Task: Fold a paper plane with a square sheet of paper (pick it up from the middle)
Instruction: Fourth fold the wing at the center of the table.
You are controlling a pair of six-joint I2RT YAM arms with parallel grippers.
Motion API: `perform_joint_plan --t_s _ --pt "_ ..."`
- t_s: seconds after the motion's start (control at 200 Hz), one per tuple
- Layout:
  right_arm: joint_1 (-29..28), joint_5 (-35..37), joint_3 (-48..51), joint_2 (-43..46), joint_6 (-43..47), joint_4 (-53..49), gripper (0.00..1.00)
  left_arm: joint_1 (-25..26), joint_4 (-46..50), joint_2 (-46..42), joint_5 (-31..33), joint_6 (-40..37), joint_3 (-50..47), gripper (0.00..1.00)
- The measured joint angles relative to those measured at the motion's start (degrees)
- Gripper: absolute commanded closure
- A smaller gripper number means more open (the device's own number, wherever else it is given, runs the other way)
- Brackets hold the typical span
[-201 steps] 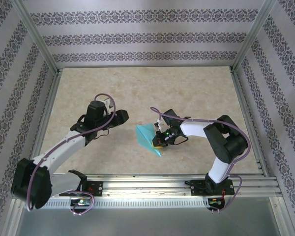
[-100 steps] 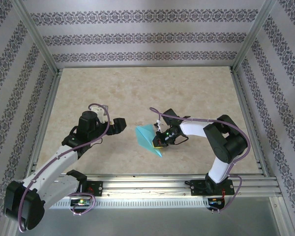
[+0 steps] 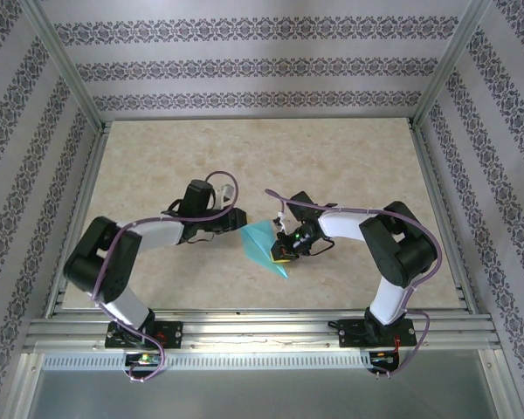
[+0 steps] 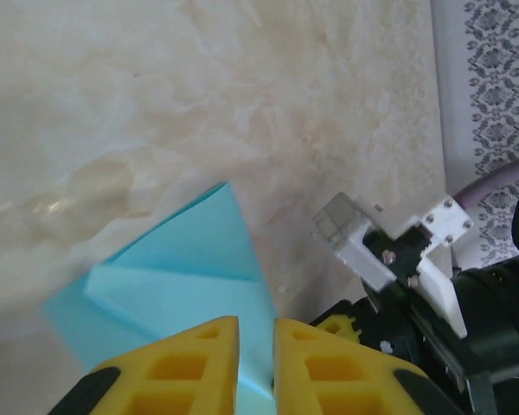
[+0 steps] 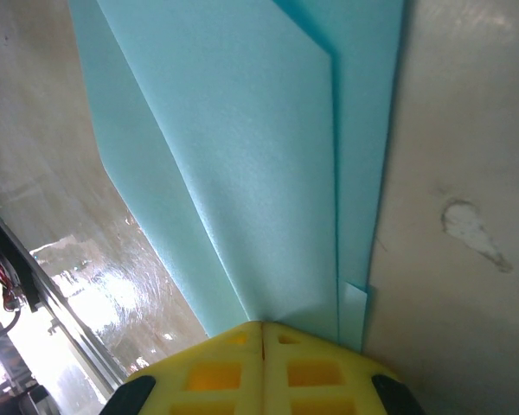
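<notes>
The turquoise paper plane (image 3: pixel 263 243) lies on the table as a creased, pointed shape, its tip toward the near edge. My right gripper (image 3: pixel 281 248) is shut on the paper's right side. In the right wrist view the pleated layers (image 5: pixel 259 156) run out from the closed yellow fingertips of that gripper (image 5: pixel 262 327). My left gripper (image 3: pixel 241 220) is at the paper's upper left corner. In the left wrist view this gripper (image 4: pixel 256 322) has its yellow fingers a narrow gap apart, just over the paper (image 4: pixel 182 277). The right gripper's body (image 4: pixel 398 259) is close on the right.
The beige marbled tabletop (image 3: pixel 332 166) is fenced by aluminium rails (image 3: pixel 262 321) at the near edge and patterned walls (image 3: pixel 244 61) on three sides. The two arms nearly meet at the middle, with open tabletop behind them.
The left arm has swung in from the left and reached right, bringing its gripper to the paper's upper left corner. The right gripper and the paper have stayed put.
</notes>
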State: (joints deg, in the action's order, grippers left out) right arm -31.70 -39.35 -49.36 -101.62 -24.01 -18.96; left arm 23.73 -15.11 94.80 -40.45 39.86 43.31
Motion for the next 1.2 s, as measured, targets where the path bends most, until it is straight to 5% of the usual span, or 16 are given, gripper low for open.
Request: perform_joint_plan --t_s 0.36,0.879,1.199 --pt "0.0 0.0 -0.1 0.0 0.0 -0.2 1.0 1.2 -2.8 9.4 -0.7 1.8 2.8 1.0" --pt "-1.2 0.3 -4.8 2.2 -6.8 1.3 1.0 1.4 -2.1 11.7 2.5 1.8 2.8 1.0" --pt "-3.3 3.8 -11.5 -5.8 -9.8 4.3 1.0 1.4 -2.1 11.7 2.5 1.8 2.8 1.0"
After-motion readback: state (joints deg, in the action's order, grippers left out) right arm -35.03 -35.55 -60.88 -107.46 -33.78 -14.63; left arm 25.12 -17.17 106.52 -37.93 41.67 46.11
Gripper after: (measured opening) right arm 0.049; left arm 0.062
